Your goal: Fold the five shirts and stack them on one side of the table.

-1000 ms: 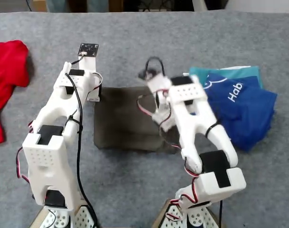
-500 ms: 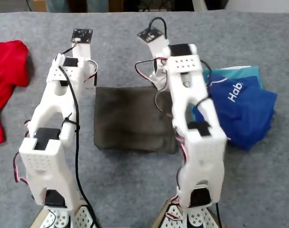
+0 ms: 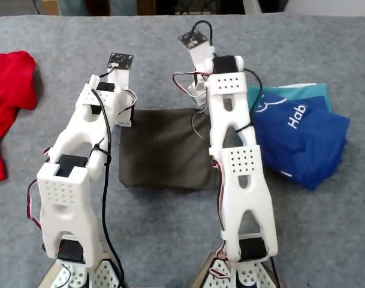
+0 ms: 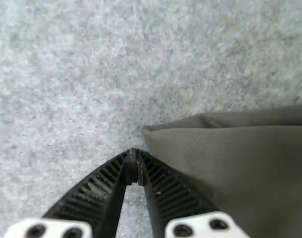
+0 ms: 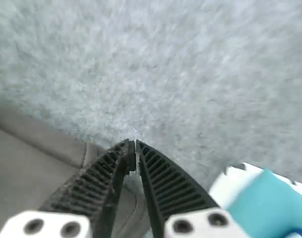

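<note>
Dark olive shirt (image 3: 167, 150) is lying folded flat in the middle of the bench (image 3: 278, 54), between the two arms. Left pincer (image 4: 135, 157) is clenched on nothing, tips just off its 10 o'clock corner. Right pincer (image 5: 131, 148) same deal, clenched empty at the 2 o'clock corner. Blue shirts (image 3: 305, 141) sit piled at 3 o'clock, red shirt (image 3: 11, 84) at 9.

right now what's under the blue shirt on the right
A teal shirt pokes out from beneath the blue shirt at its far edge. Anything else below is covered.
</note>
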Action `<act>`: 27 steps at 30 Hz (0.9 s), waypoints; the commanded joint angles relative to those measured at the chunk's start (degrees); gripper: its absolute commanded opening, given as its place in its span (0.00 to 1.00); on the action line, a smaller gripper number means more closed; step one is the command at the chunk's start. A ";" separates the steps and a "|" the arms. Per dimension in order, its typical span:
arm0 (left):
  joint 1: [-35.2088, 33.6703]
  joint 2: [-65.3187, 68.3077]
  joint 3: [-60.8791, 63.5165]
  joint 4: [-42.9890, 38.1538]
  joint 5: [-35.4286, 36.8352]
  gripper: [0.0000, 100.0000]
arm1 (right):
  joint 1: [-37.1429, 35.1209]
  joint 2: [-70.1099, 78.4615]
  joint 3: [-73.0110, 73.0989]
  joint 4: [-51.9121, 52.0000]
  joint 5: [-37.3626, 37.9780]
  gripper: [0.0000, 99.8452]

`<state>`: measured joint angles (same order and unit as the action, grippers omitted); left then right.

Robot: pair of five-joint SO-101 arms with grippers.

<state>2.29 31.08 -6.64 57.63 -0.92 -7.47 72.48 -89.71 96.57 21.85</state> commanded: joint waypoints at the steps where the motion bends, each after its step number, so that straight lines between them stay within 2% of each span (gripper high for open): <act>1: 0.31 -0.26 -2.07 -0.79 0.53 0.03 | 0.62 -2.07 -5.67 3.69 -0.26 0.01; 7: -0.92 -1.41 -2.42 -0.35 0.44 0.03 | 2.02 -12.26 -3.74 5.01 -2.29 0.01; 9: -1.63 -4.13 -3.91 2.46 0.44 0.03 | 2.11 -18.68 2.07 5.01 -3.08 0.01; 12: -1.27 -9.41 -4.97 6.42 0.44 0.03 | 1.49 -31.34 19.21 4.84 -3.08 0.01; 18: 3.12 -13.98 -3.56 6.68 0.35 0.03 | 0.70 -52.00 52.26 2.20 -2.64 0.01; 23: 5.14 -9.23 0.04 0.62 -2.20 0.03 | 0.44 -60.79 71.60 -2.37 -2.55 0.01; 27: 1.45 -1.58 -0.66 -6.15 -1.93 0.03 | 0.44 -63.08 86.90 -8.79 -2.55 0.01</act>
<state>6.15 27.03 -6.11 55.60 -2.42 -6.15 13.32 -12.62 92.09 19.21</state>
